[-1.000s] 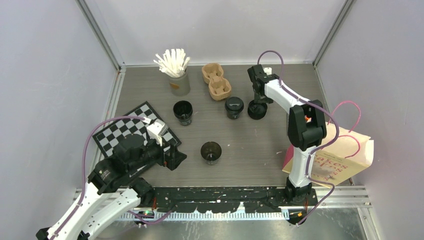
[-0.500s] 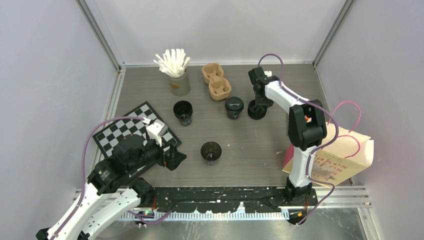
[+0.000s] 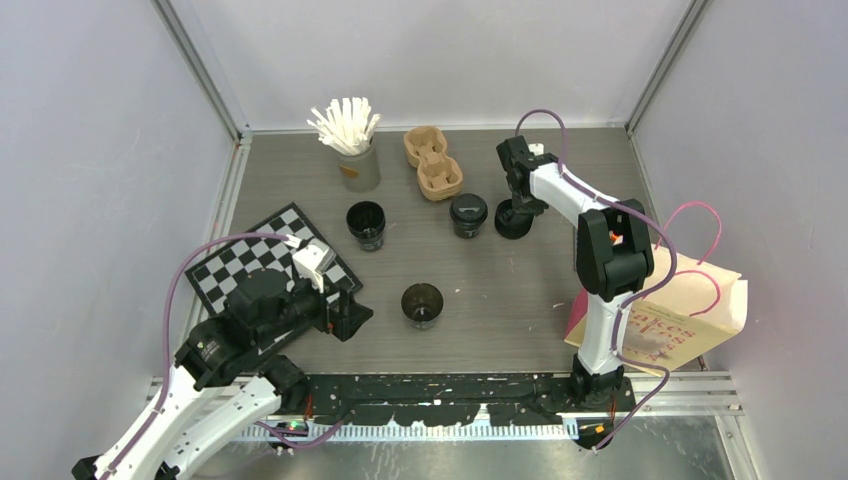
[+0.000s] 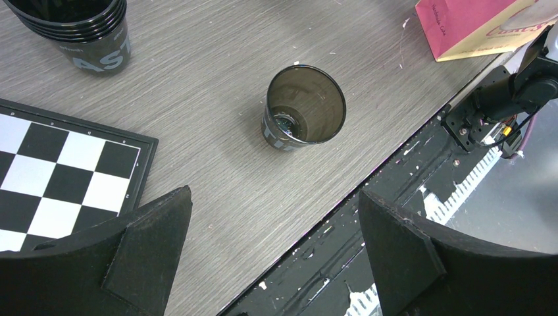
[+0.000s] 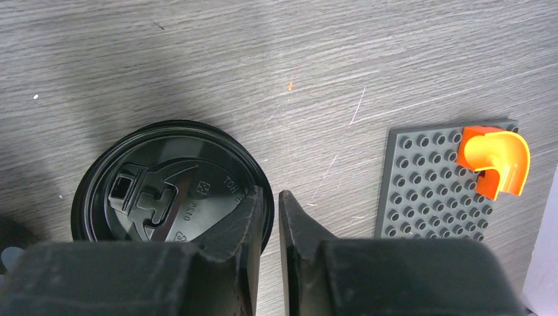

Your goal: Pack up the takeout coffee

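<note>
A single open black cup (image 3: 422, 303) stands mid-table; it also shows in the left wrist view (image 4: 304, 108). A stack of black cups (image 3: 366, 222) stands further back, at the left wrist view's top left (image 4: 82, 33). A lidded black cup (image 3: 468, 213) stands right of it. A black lid (image 3: 513, 222) lies beside that cup, large in the right wrist view (image 5: 168, 181). My right gripper (image 5: 271, 204) is shut on this lid's right rim, one finger over the lid and one outside. My left gripper (image 4: 273, 257) is open and empty, near the table's front edge, short of the single cup.
A brown pulp carrier (image 3: 432, 162) and a grey cup of white sticks (image 3: 352, 150) stand at the back. A chessboard (image 3: 262, 262) lies front left, a paper bag (image 3: 680, 310) at the right. A grey studded plate (image 5: 447, 181) with an orange piece (image 5: 493, 161) lies right of the lid.
My right gripper has shifted slightly down, and the black lid has barely moved. The left arm has not moved.
</note>
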Tool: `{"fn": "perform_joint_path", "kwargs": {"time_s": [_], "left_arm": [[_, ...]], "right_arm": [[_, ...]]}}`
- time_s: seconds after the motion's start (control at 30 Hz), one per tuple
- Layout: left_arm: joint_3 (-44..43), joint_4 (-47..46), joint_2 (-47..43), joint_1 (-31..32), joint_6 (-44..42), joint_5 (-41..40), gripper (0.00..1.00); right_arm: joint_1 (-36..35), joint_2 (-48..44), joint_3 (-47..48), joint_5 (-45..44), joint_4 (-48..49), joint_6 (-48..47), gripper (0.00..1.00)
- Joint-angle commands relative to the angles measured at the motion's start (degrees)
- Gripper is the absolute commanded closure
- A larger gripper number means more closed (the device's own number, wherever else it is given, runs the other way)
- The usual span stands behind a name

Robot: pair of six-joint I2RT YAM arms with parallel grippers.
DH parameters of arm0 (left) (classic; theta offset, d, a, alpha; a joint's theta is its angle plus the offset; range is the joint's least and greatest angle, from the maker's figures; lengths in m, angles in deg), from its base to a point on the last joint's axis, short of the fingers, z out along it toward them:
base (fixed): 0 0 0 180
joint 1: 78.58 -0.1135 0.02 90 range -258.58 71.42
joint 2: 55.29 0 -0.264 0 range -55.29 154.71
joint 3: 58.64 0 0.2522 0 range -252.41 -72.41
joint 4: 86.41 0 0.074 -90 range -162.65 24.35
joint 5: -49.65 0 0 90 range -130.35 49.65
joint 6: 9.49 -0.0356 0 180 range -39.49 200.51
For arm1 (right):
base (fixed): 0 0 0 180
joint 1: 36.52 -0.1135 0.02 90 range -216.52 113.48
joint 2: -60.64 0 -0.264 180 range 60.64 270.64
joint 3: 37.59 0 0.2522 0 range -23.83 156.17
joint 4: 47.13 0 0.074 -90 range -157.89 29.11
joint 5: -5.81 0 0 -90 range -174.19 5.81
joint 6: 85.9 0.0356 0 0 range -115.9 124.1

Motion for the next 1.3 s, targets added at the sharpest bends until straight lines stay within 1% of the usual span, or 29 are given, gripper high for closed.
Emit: {"fn": "perform_joint_path", "kwargs": {"time_s": [0.0,0.1,0.37,0.67,0.83,1.0,1.07,1.1,1.13,1.2,1.27], "left_arm": [[0.1,-1.6,-0.1,0.1,-1.0,0.1,0.0],[0.2,-1.6,0.1,0.1,-1.0,0.0,0.0],[0.2,-1.5,0.2,0.1,-1.0,-0.1,0.0],[0.2,-1.6,0.6,0.1,-1.0,0.0,0.0],[0.2,-1.5,0.6,0.2,-1.0,0.0,0.0],[0.2,-1.5,1.0,0.1,-1.0,0.1,0.0],[0.2,-1.5,1.0,0.1,-1.0,0.2,0.0],[0.2,-1.6,1.1,0.1,-1.1,0.2,0.0],[0.2,-1.5,1.1,0.1,-1.1,0.2,0.0],[0.3,-1.5,1.1,0.2,-1.1,0.2,0.0],[0.3,-1.5,0.9,0.2,-1.0,0.1,0.0]], "right_arm": [[0.2,-3.7,0.3,-2.1,1.2,-1.4,0.82],[0.2,-3.5,0.3,-1.5,1.5,-1.7,0.86],[0.2,-2.9,0.3,-0.9,1.7,-1.9,0.99],[0.2,-5.4,2.7,-3.9,-1.1,-3.2,1.0],[0.2,-7.9,2.5,-5.1,-1.1,-4.0,1.0],[0.2,-9.5,2.3,-4.5,-1.4,-4.6,1.0],[0.2,-9.6,2.1,-2.3,-1.2,-4.0,0.99],[0.2,-9.4,2.2,-1.1,-1.1,-3.1,0.99],[0.2,-9.2,2.0,-0.8,-0.9,-2.3,0.92],[0.3,-8.4,1.5,0.8,-0.1,-1.6,0.74],[0.3,-7.7,1.0,2.9,1.0,-1.9,0.68]]}}
